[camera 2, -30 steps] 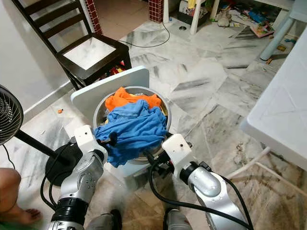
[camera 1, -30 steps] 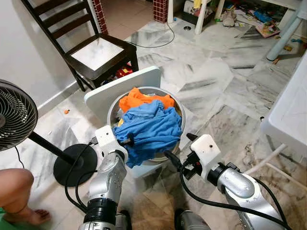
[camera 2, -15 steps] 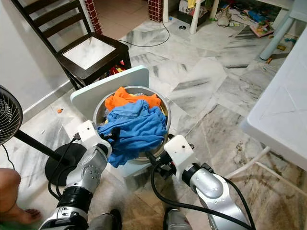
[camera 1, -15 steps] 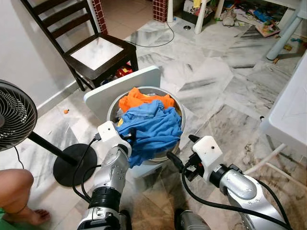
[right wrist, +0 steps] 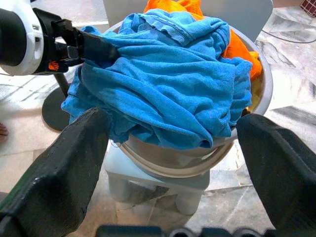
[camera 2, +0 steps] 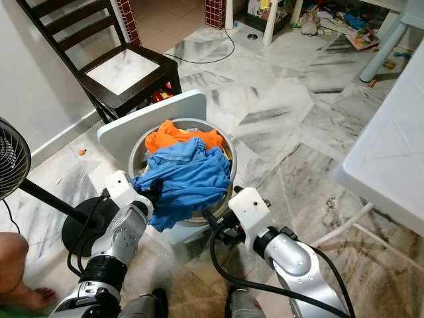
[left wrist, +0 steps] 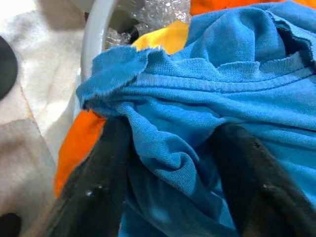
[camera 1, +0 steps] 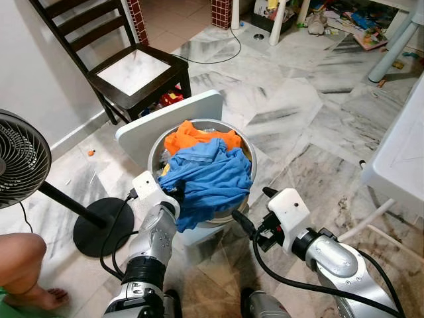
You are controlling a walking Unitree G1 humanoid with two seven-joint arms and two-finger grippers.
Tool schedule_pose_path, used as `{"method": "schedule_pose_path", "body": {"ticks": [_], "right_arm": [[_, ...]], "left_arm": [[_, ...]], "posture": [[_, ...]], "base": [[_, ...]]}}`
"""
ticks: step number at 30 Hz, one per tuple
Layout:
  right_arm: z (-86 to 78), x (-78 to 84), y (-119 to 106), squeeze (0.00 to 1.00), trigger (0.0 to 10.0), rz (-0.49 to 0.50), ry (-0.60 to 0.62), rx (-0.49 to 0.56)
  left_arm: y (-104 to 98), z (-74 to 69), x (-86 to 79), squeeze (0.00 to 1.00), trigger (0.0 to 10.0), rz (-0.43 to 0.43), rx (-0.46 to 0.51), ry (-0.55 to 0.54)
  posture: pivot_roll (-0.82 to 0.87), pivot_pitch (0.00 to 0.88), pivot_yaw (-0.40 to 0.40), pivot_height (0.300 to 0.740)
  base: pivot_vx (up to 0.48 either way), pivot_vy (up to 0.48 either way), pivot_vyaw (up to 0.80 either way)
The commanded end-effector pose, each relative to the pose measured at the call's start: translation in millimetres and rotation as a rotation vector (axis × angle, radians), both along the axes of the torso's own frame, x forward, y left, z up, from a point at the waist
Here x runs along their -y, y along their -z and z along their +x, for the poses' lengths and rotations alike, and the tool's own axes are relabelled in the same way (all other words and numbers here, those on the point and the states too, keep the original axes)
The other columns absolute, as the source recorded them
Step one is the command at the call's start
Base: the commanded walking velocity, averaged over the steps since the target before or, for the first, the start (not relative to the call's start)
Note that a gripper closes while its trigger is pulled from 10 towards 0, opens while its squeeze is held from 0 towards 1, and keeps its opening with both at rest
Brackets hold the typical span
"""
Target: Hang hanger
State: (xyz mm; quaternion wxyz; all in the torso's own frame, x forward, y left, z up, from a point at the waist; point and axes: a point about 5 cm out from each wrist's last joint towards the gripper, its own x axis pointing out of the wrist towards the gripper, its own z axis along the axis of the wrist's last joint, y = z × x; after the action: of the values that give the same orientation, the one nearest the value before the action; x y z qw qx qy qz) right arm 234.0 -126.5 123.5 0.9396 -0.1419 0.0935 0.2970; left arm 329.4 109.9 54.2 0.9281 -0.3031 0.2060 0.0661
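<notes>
no hanger to be seen, just a metal tub (camera 1: 246, 154) on a small white stool (right wrist: 148, 180), heaped with a blue shirt (camera 1: 209, 179) over orange cloth (camera 1: 192, 138). left gripper (left wrist: 173, 163) pushed into the blue shirt, fingers (left wrist: 106, 168) spread round a fold, not pinched tight. right gripper (right wrist: 173, 148) low by the stool, wide open, holding nothing. soft, light, floppy cloth, likely to slip and sag; best grabbed by a thick bunched fold near the collar.

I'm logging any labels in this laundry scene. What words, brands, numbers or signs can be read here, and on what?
None can be read.
Blue shirt, orange garment and metal basin: no print or tag shows.
Left gripper and right gripper, white casings: no marking shows.
Books and toys on the far floor: too small and blurred to read.
</notes>
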Motion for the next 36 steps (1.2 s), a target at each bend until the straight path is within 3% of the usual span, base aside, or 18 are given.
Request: {"method": "schedule_pose_path", "body": {"ticks": [1, 20, 25, 33, 36], "right_arm": [[-2.9, -0.6, -3, 0.0, 10.0, 0.001, -0.004, 0.007], [-0.2, 1.4, -4, 0.0, 10.0, -0.008, -0.003, 0.013], [1.6, 1.6, -4, 0.0, 10.0, -0.008, 0.001, 0.017], [5.5, -3.0, -4, 0.0, 10.0, 0.002, 0.001, 0.026], [6.7, -3.0, -3, 0.0, 10.0, 0.005, 0.005, 0.028]], "left_arm": [[3, -0.4, -4.3, 0.0, 0.0, 0.003, -0.013, -0.013], [-6, 4.9, -1.0, 0.0, 0.0, 0.015, 0.028, -0.014], [-22, 11.6, 0.9, 0.0, 0.0, 0.064, 0.101, 0.011], [-27, 14.6, -0.2, 0.0, 0.0, 0.098, 0.109, 0.031], [-31, 14.0, 1.0, 0.0, 0.0, 0.178, 0.123, 0.101]], "posture": [[-0.21, 0.225, 0.041, 0.74], [-0.23, 0.207, 0.042, 0.74], [-0.22, 0.194, 0.047, 0.74], [-0.21, 0.179, 0.056, 0.74], [-0.2, 0.167, 0.065, 0.74]], "base": [[0.0, 0.0, 0.0], [0.0, 0.0, 0.0], [0.0, 0.0, 0.0], [0.0, 0.0, 0.0], [0.0, 0.0, 0.0]]}}
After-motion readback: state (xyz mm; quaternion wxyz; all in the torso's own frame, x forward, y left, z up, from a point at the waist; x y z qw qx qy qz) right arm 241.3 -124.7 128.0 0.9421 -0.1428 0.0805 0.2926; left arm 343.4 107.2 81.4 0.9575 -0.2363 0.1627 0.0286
